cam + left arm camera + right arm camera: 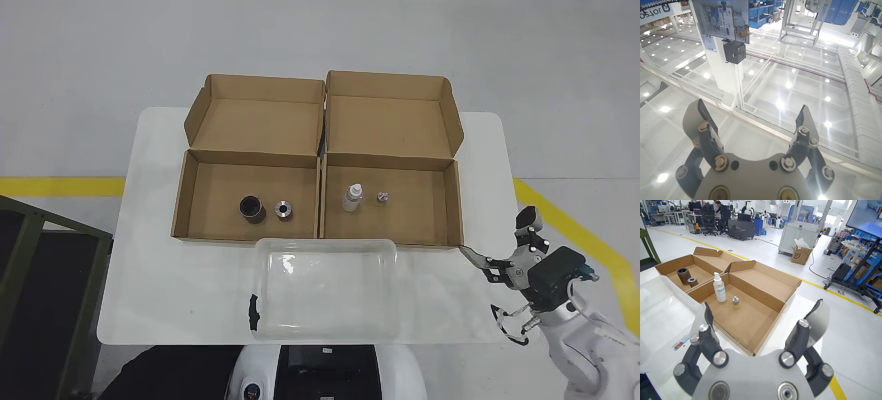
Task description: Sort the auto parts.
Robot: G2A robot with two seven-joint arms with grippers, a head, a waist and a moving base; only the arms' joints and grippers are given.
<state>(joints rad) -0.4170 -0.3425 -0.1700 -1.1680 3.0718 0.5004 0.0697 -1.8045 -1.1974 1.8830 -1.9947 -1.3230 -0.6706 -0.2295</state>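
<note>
Sorting looks done; sleeve (682,276) and ring (692,281) stand in the left box (215,205), bottle (719,289) and brass fitting (735,303) in the right box (420,210); right gripper (762,308) (near the table (150,280) edge) and left gripper (752,104) both gape, holding nothing; next, probably, parking the arms.

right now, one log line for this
left claw open | right claw open | left box: sleeve, ring | right box: bottle, fitting

The right gripper (763,306) hangs over the worktop (772,342), fingers spread with nothing between them. In the nearer cardboard box (757,321), a spray bottle (719,289) stands upright beside a small brass fitting (735,303). The farther box (672,263) holds a dark cylinder (682,276) and a metal ring (692,281).
</note>
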